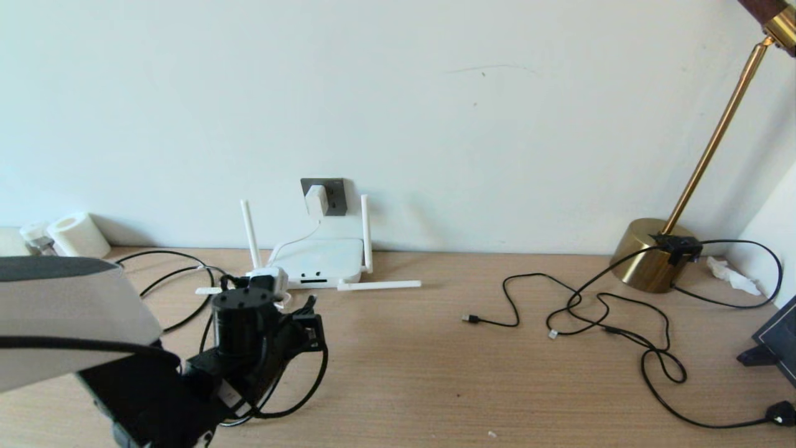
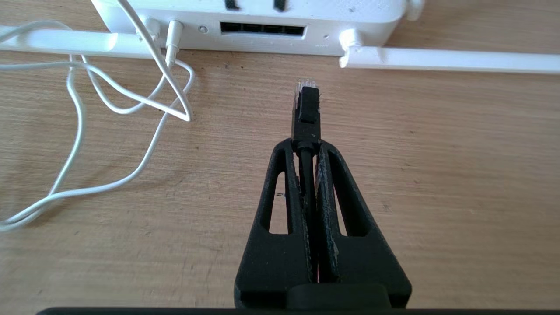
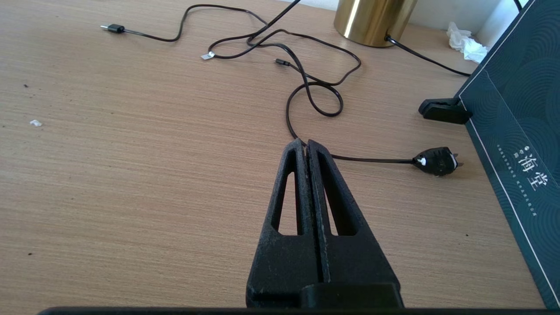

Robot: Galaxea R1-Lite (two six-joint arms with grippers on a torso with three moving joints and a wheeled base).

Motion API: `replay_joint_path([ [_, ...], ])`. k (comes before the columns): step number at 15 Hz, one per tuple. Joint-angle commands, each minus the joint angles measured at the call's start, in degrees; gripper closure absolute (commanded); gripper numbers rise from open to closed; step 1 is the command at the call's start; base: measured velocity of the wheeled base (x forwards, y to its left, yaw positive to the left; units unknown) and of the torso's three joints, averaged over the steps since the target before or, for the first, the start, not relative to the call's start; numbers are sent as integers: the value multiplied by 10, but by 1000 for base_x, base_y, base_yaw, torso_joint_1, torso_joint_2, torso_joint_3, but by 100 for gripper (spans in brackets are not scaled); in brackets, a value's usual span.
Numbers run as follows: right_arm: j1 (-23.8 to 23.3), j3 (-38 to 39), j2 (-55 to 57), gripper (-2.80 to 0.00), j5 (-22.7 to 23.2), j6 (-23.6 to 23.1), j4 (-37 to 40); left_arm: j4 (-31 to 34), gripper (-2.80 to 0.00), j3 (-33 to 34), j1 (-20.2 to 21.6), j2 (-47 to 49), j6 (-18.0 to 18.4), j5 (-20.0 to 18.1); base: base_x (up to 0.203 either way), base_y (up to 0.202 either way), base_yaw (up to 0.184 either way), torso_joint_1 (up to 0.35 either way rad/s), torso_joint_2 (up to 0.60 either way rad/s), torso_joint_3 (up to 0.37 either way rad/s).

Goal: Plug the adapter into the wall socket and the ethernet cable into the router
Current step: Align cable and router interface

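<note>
The left gripper (image 2: 306,144) clamped the ethernet cable (image 2: 305,109), its clear-tipped plug near the router (image 2: 372,26) but pointing slightly right of the port row (image 2: 261,29); pushed that way, it would likely jam on the casing. The adapter (image 1: 315,200) sat in the wall socket (image 1: 334,194). The right gripper (image 3: 306,146) hung closed, empty.

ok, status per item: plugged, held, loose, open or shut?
adapter: plugged into the wall socket.
ethernet cable: held by the plug, short of the port row, not inserted.
router: flat on the desk, white cord plugged in, port row empty.
left gripper: shut on the ethernet cable.
right gripper: shut, empty, over the desk.
black power plug: loose on the desk.
</note>
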Motion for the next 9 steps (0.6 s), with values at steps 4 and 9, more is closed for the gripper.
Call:
replay_joint_path([
  [4, 0, 0, 0, 0, 0, -1, 0, -14, 0, -21, 20, 51, 2, -1, 0, 0, 0, 0, 0, 0],
  [9, 0, 0, 0, 0, 0, 0, 0, -14, 0, -24, 42, 62, 5, -4, 0, 0, 0, 0, 0, 0],
])
